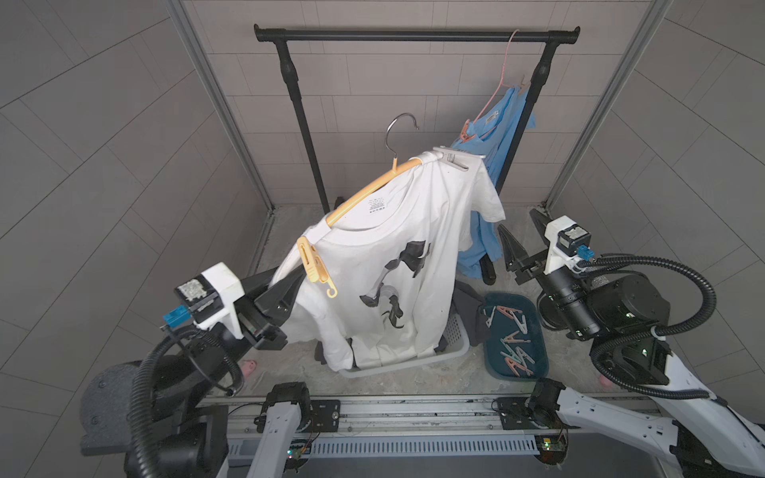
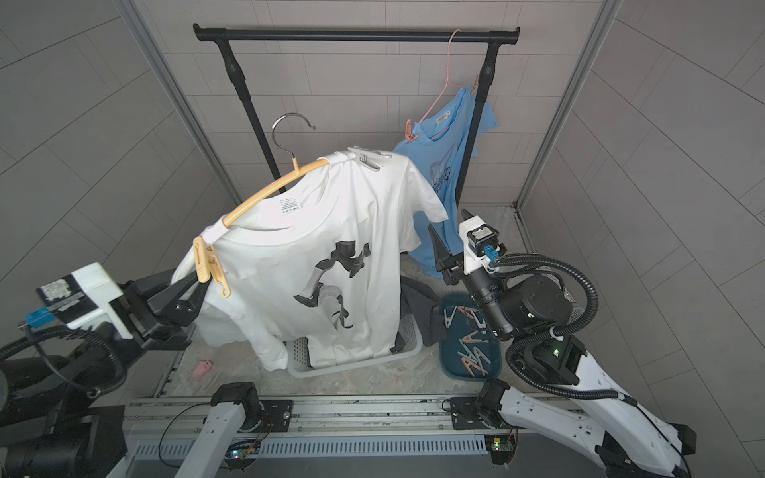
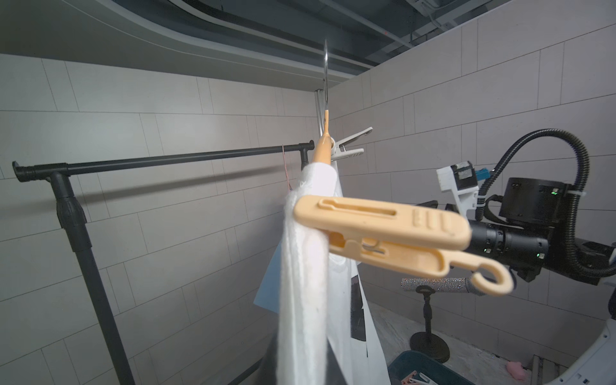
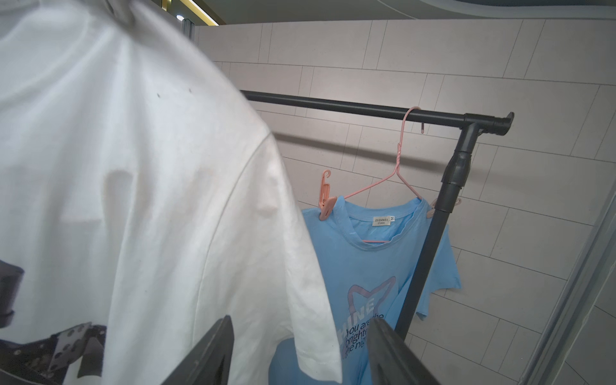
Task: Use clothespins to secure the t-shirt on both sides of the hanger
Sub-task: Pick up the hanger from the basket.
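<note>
Plenty of free rail on the black rack (image 1: 414, 36); only the blue shirt (image 1: 480, 242) crowds one end. We see the white t-shirt (image 1: 414, 231) tilted on its hanger (image 1: 372, 188), held just by the left gripper (image 1: 289, 281) pinching the low end, so a slip would likely drop everything. Right gripper (image 1: 517, 221) gapes empty. Yellow clothespin (image 1: 312, 265) and grey-white clothespin (image 1: 453, 159) bite both shoulders.

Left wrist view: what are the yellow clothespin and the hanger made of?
The peach-yellow spring clothespin looks like matte moulded plastic: ribbed grip, moulded slot, metal spring glinting inside. The curved peach hanger arm looks smooth, slightly glossy, plastic or coated. Its thin hook shines like bare metal wire.
</note>
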Robot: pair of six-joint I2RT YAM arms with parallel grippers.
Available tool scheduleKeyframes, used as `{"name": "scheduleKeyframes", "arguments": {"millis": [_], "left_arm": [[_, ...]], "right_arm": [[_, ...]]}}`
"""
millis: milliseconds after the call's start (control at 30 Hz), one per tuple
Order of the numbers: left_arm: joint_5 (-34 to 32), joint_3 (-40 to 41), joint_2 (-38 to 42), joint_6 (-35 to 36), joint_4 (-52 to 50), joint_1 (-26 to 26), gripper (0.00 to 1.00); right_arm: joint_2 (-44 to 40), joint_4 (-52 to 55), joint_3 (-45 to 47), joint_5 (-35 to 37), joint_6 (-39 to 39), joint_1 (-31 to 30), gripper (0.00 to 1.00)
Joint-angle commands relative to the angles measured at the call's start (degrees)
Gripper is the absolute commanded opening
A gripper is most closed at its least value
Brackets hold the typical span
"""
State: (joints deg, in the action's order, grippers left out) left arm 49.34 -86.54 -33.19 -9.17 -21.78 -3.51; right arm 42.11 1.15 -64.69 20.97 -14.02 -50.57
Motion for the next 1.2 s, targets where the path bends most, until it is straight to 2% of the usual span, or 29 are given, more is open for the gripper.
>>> {"name": "scheduleKeyframes", "arguments": {"millis": [0, 200, 333, 467, 533, 667, 800, 867, 900, 1000, 1167], "left_arm": [[-4.4, -6.8, -2.9, -0.6, 5.0, 1.8, 0.0], [-10.1, -16.4, -9.1, 1.8, 0.9, 4.4, 0.0], [-15.1, -19.8, -13.5, 1.2, 1.0, 4.9, 0.0], [-19.3, -21.1, -16.3, -0.5, 0.0, 5.0, 0.0], [-18.7, -20.9, -16.7, -2.0, 0.6, 4.9, 0.0], [-19.1, -20.4, -16.0, -2.5, 0.6, 4.9, 0.0], [-19.5, -20.7, -14.5, -2.6, -0.4, 5.0, 0.0], [-19.7, -20.3, -13.8, -2.8, -0.8, 5.1, 0.0], [-19.9, -19.8, -13.2, -2.9, -1.0, 5.1, 0.0], [-21.0, -17.5, -11.8, -2.8, -2.2, 5.3, 0.0], [-21.1, -12.9, -8.1, -1.8, -3.6, 5.4, 0.0]], "right_arm": [[-1.5, 1.1, 1.3, -2.1, 4.3, 0.0, 0.68], [-1.4, 4.6, 3.9, -12.0, 12.1, 0.0, 0.75], [1.2, 6.7, 5.0, -25.3, 17.2, -0.1, 0.78], [5.0, 6.3, 6.3, -34.3, 21.9, -0.5, 0.82], [7.8, 5.7, 7.5, -36.5, 22.3, -1.5, 0.83], [13.8, 5.7, 8.3, -33.9, 20.8, -5.5, 0.82], [19.8, 4.7, 8.0, -28.4, 18.8, -9.5, 0.7], [21.8, 2.0, 7.9, -26.5, 18.7, -10.4, 0.56], [22.6, 0.5, 7.6, -25.7, 18.6, -10.7, 0.44], [24.2, -3.0, 5.5, -24.2, 19.1, -11.0, 0.0], [24.7, -7.9, 0.9, -24.9, 19.8, -11.3, 0.0]]}}
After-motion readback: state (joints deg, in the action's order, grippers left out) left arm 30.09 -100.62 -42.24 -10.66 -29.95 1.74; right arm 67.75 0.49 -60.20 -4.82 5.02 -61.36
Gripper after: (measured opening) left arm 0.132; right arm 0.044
